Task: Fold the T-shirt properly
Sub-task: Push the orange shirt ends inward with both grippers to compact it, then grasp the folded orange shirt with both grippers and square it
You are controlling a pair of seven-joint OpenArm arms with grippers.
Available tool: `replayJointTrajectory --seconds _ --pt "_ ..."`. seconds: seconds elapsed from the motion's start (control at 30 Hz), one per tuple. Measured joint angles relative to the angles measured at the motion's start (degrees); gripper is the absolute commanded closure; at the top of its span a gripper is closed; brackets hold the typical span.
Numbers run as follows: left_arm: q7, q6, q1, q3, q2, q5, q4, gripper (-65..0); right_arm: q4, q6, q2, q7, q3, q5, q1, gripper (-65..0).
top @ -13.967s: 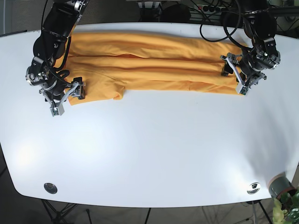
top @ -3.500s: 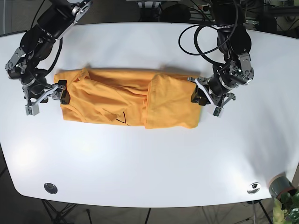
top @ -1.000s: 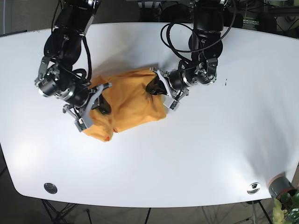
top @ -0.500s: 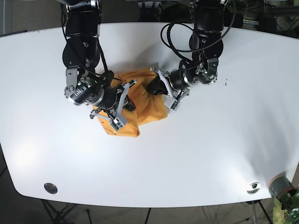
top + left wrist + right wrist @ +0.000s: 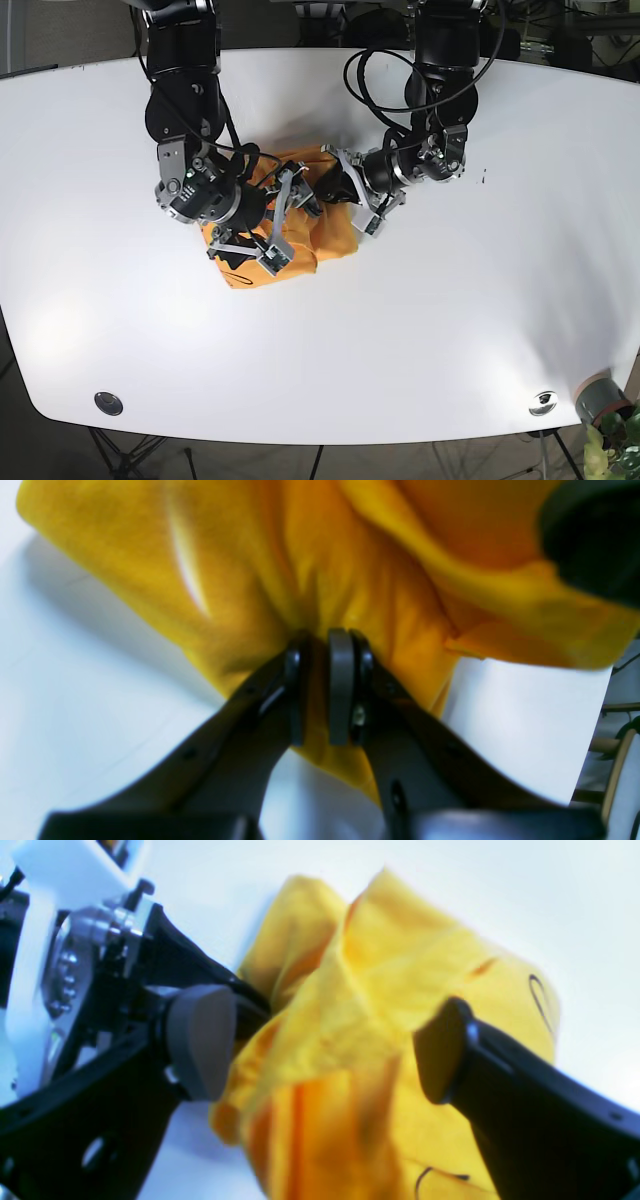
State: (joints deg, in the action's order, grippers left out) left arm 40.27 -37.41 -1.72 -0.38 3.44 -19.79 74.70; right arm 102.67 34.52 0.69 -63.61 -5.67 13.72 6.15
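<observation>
Change: right gripper (image 5: 285, 215) had swung farther across the orange T-shirt (image 5: 330, 232) than half a second earlier, bunching it tighter.
Location: shirt lay crumpled near the white table's (image 5: 480, 300) centre, between both arms.
Left wrist view: left gripper (image 5: 322, 695) was clamped on a fold of fabric, a detail lost in the base view.
Right wrist view: right fingers (image 5: 200, 1040) stood wide apart, straddling cloth, gripping nothing.
Pose: both arms reached inward from the far edge, grippers close together.
</observation>
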Motion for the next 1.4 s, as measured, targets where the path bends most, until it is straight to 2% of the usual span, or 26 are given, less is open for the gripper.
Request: replayJointTrajectory --seconds 0.1,0.27,0.43,0.6,0.63,0.73,0.83,0.93,1.07,1.2,1.27,1.4 --pt "2.1 0.11 0.63 0.02 -0.09 -0.85 2.47 -5.4 1.25 0.26 -0.04 -0.07 -0.02 0.09 -0.42 -52.3" --pt "3.58 0.98 2.56 -0.04 -1.27 -5.6 9.07 -5.4 2.67 0.24 -0.15 0.11 0.04 0.17 -0.24 -52.3" --pt "3.17 0.94 6.03 -0.52 -7.87 -10.51 19.32 -5.4 4.52 0.24 -0.2 -0.02 0.11 0.02 -0.55 -52.3" --pt "3.19 0.98 9.49 -9.18 -12.33 -14.97 22.73 -5.4 6.93 0.42 -0.46 0.44 2.4 0.72 -2.6 -52.3" --pt "3.3 0.96 9.77 -10.69 -12.83 -14.97 22.75 -5.4 6.93 0.48 -0.5 0.37 3.1 0.92 -3.02 -51.4" --pt "3.58 0.96 10.49 -14.73 -15.08 -14.84 22.58 -5.4 5.79 0.44 -0.02 -0.57 4.61 -0.24 -3.26 -42.5" --pt "3.17 0.94 11.17 -16.98 -16.87 -15.17 21.66 -5.4 3.98 0.44 -0.04 -0.17 4.68 0.04 -3.04 -29.6" --pt "3.61 0.94 12.28 -18.67 -18.12 -14.84 21.22 -5.4 0.83 0.42 -0.2 0.15 4.44 0.22 -2.93 -20.1" --pt "3.43 0.92 13.53 -20.39 -18.25 -15.02 21.22 -5.4 -4.04 0.42 -0.37 0.24 3.54 0.11 -2.43 -20.3" --pt "3.58 0.9 13.44 -20.63 -18.08 -15.06 21.18 -5.4 -9.25 -0.15 0.17 2.6 -1.95 -0.57 -0.7 -20.5" --pt "3.56 0.9 13.35 -20.63 -18.1 -15.06 21.35 -5.4 -9.9 -0.02 -1.09 3.96 -4.07 0.22 0.13 -21.2" --pt "3.58 0.9 13.49 -20.52 -18.01 -15.02 21.4 -5.4 -14.53 0.04 -5.68 5.25 -4.94 0.11 4.17 -21.6"
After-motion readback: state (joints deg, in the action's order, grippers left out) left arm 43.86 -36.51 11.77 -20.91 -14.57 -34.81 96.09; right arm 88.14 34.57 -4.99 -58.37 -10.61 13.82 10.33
